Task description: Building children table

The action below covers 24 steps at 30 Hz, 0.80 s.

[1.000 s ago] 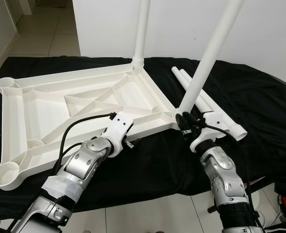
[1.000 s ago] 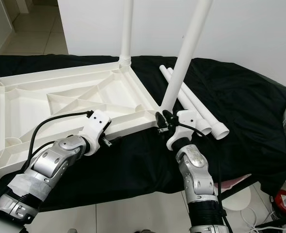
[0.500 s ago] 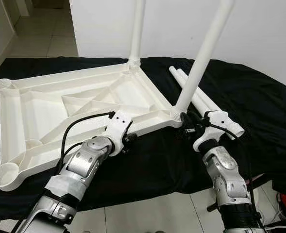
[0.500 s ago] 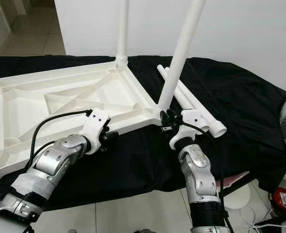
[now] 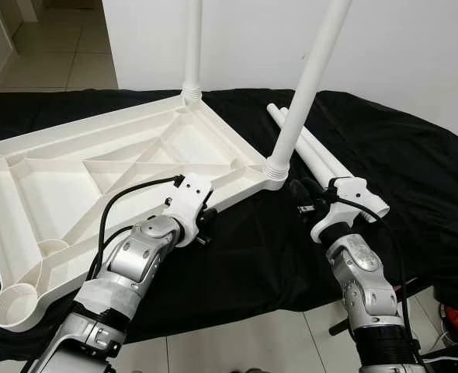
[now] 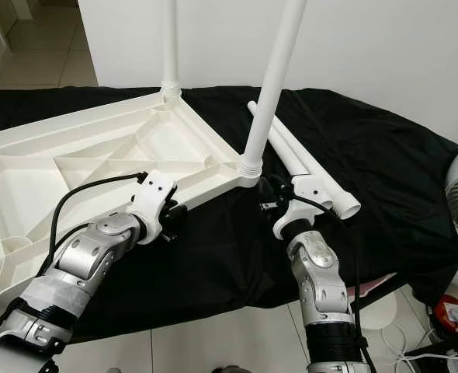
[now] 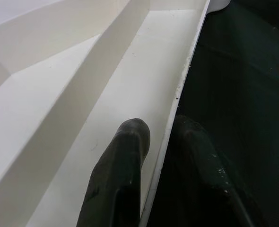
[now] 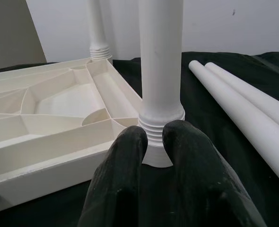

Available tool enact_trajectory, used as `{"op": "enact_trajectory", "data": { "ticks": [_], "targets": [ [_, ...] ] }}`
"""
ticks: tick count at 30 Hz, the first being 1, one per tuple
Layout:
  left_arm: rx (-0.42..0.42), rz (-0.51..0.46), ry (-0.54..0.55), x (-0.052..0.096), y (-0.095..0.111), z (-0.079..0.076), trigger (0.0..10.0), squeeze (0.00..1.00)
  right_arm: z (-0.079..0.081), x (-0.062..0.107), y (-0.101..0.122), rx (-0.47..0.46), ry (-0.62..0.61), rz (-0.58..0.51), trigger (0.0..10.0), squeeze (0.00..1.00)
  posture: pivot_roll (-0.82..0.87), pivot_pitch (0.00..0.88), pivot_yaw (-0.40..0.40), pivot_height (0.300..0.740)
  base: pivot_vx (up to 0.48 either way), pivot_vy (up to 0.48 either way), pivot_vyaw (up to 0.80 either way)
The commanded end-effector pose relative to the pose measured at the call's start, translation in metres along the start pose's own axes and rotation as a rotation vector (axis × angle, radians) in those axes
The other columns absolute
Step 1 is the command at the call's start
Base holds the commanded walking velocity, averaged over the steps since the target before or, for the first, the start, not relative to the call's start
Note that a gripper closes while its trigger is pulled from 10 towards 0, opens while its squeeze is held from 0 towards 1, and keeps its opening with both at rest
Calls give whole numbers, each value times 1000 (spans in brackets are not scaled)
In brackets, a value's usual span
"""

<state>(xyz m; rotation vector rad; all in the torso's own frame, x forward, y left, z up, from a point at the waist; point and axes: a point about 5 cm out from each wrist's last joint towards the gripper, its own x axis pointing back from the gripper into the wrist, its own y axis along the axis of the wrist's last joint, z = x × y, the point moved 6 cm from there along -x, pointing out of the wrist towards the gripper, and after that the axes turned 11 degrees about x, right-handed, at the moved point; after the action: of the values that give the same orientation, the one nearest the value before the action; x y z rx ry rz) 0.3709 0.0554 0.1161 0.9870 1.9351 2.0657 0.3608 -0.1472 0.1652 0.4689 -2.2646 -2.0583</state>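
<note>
1. White plastic table top (image 5: 97, 179) lies upside down on a black cloth (image 5: 415, 179), ribs facing up. All places below are taken from this top.
2. Far corner: one white leg (image 5: 192, 43) stands upright in its socket. Near right corner: a second leg (image 5: 307, 81) sits in its socket, tilted, threads showing at the collar.
3. Two loose legs (image 5: 322, 159) lie side by side on the cloth just beyond that right corner.
4. Left gripper (image 7: 156, 135) straddles the top's near edge wall, one finger inside, one outside on the cloth, open around the rim.
5. Right gripper (image 8: 153, 137) is just off the near right corner, fingertips close together before the tilted leg's base; whether they touch it I cannot tell.
6. Empty socket (image 5: 15, 307) at the near left corner; tiled floor (image 5: 58, 47) beyond the cloth.
</note>
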Motion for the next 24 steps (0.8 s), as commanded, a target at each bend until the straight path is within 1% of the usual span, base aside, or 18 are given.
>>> {"op": "enact_trajectory", "data": {
  "ticks": [1, 2, 3, 6, 7, 8, 9, 10, 11, 12, 13, 15, 16, 17, 18, 21, 23, 24],
  "targets": [
    [-33, -2, 112, 1, -5, 17, 10000, 0, -3, 0, 0, 3, -10, 7, 10000, 0, 25, 67, -81, 740, 0, 0, 0],
    [-33, -2, 112, 1, -5, 17, 10000, 0, -3, 0, 0, 3, -10, 7, 10000, 0, 25, 67, -81, 740, 0, 0, 0],
    [-56, -16, 99, 0, -2, 14, 10000, 0, -3, 0, 0, 3, -10, 8, 10000, 0, 25, 67, -81, 740, 0, 0, 0],
    [-56, -16, 99, 0, -2, 14, 10000, 0, -3, 0, 0, 3, -10, 8, 10000, 0, 25, 67, -81, 740, 0, 0, 0],
    [-26, -28, 87, 0, 0, 12, 10000, 1000, -3, 0, 0, 5, -9, 7, 10000, 0, 23, 68, -80, 740, 0, 0, 0],
    [33, -62, 79, 2, 7, 11, 10000, 1000, -2, -1, 1, 4, -9, 5, 10000, 0, 24, 65, -81, 740, 0, 0, 0],
    [33, -62, 79, 2, 7, 11, 10000, 1000, -2, -1, 1, 4, -9, 5, 10000, 0, 24, 65, -81, 740, 0, 0, 0],
    [57, -83, 75, 3, 12, 12, 10000, 839, -1, -1, 1, 3, -9, 4, 10000, 0, 24, 63, -79, 740, 0, 0, 0],
    [74, -113, 66, 5, 19, 13, 10000, 0, -1, -2, 1, 2, -9, 4, 10000, 0, 26, 61, -79, 740, 0, 0, 0],
    [91, -138, 61, 6, 26, 14, 10000, 0, -1, -2, 1, 1, -10, 4, 10000, 0, 28, 61, -78, 740, 0, 0, 0],
    [91, -138, 61, 6, 26, 14, 10000, 0, -1, -2, 1, 1, -10, 4, 10000, 0, 28, 61, -78, 740, 0, 0, 0],
    [140, -191, 52, 11, 39, 19, 10000, 0, 0, -4, 1, -1, -9, 2, 10000, 0, 30, 59, -77, 740, 0, 0, 0],
    [154, -203, 50, 12, 42, 20, 10000, 0, 0, -4, 1, -1, -9, 1, 10000, 0, 30, 59, -77, 740, 0, 0, 0],
    [166, -233, 44, 14, 48, 22, 10000, 0, 0, -4, 1, -3, -9, 1, 10000, 0, 32, 58, -77, 740, 0, 0, 0],
    [191, -294, 39, 19, 61, 26, 10000, 0, 1, -4, 0, -5, -9, 2, 10000, 0, 34, 58, -78, 740, 0, 0, 0],
    [207, -321, 39, 21, 66, 28, 10000, 0, 2, -4, 0, -6, -9, 3, 10000, 0, 34, 58, -78, 740, 0, 0, 0],
    [266, -377, 37, 26, 77, 34, 10000, 0, 3, -4, -2, -8, -6, 6, 10000, 0, 35, 56, -79, 740, 0, 0, 0],
    [266, -377, 37, 26, 77, 34, 10000, 0, 3, -4, -2, -8, -6, 6, 10000, 0, 35, 56, -79, 740, 0, 0, 0]
  ]
}}
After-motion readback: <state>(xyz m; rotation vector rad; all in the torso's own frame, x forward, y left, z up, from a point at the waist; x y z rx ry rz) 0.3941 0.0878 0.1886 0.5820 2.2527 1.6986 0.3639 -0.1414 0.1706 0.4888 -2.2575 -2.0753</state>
